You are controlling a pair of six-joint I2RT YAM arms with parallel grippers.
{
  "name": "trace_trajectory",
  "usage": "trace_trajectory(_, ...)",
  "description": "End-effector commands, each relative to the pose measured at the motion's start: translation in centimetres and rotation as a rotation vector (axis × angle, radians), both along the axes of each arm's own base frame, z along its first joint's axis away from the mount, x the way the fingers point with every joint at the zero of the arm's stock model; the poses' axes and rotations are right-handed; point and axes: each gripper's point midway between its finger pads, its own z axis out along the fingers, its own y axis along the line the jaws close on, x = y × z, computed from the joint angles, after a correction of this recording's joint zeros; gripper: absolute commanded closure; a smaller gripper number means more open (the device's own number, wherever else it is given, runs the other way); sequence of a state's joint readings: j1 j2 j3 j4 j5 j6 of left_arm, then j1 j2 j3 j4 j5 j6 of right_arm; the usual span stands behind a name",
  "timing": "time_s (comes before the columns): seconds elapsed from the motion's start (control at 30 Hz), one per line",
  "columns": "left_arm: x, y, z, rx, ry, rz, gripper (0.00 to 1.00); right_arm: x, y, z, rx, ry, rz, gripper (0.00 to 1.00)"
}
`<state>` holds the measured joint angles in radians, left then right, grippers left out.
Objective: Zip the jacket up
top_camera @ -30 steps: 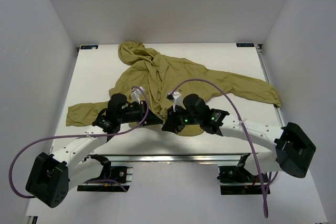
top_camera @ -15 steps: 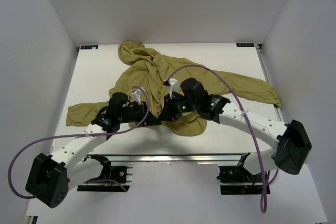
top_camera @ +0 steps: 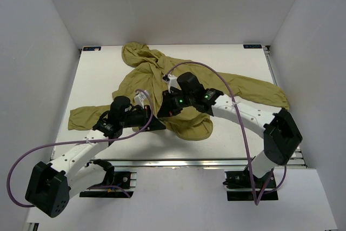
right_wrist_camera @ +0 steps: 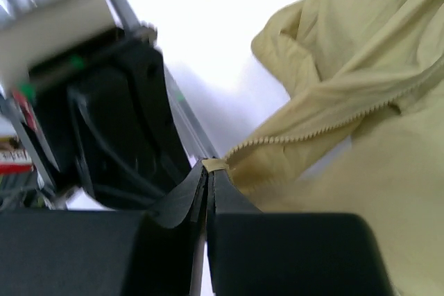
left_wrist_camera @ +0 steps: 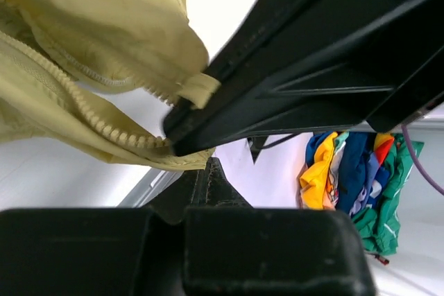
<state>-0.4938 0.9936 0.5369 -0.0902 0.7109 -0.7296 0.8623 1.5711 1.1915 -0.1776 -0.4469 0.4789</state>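
Note:
The olive-yellow jacket (top_camera: 181,77) lies spread on the white table (top_camera: 102,79), hood at the far side, front open. My left gripper (top_camera: 155,122) sits at the lower front hem. In the left wrist view it (left_wrist_camera: 208,163) is shut, with the toothed zipper edge (left_wrist_camera: 97,121) drawn across its tip. My right gripper (top_camera: 162,110) is just beyond it. The right wrist view shows it (right_wrist_camera: 209,167) shut on a small yellow tab (right_wrist_camera: 216,165) at the bottom end of the other zipper row (right_wrist_camera: 305,133). The two grippers nearly touch.
The right sleeve (top_camera: 259,90) reaches towards the table's right edge and the left sleeve (top_camera: 84,117) towards the left edge. Purple cables (top_camera: 216,77) arch over both arms. White walls enclose the table. A pile of coloured clothes (left_wrist_camera: 354,178) lies off the table.
My right arm has swung left and away from the near edge, shutting on the zipper end and pulling the hem with it. The left arm has barely moved.

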Motion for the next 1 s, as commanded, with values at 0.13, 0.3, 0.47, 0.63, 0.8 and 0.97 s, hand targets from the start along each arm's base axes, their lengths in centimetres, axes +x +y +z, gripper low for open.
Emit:
trace_trajectory(0.13,-3.5,0.0,-0.8,-0.049,0.120,-0.083,1.00,8.0,2.0,1.4,-0.051,-0.105,-0.296,1.00)
trace_trajectory(0.3,-5.3,0.5,-2.3,-0.023,0.213,-0.113,1.00,11.2,2.0,0.1,-0.118,-0.116,-0.409,1.00)
trace_trajectory(0.47,-6.0,1.1,-2.2,0.004,0.214,-0.107,1.00,13.5,0.5,-2.8,-0.248,-0.126,-0.496,1.00)
trace_trajectory(0.63,-3.7,1.9,-1.8,0.126,0.111,-0.039,1.00,9.5,-1.0,-3.0,-0.204,-0.095,-0.367,1.00)
trace_trajectory(0.8,-1.7,1.4,0.4,0.143,-0.051,-0.085,1.00,7.2,-1.7,-1.6,-0.182,-0.081,-0.289,1.00)
trace_trajectory(0.97,-2.9,0.5,3.2,0.058,-0.102,-0.190,1.00,8.7,-1.2,-1.2,-0.186,-0.101,-0.326,1.00)
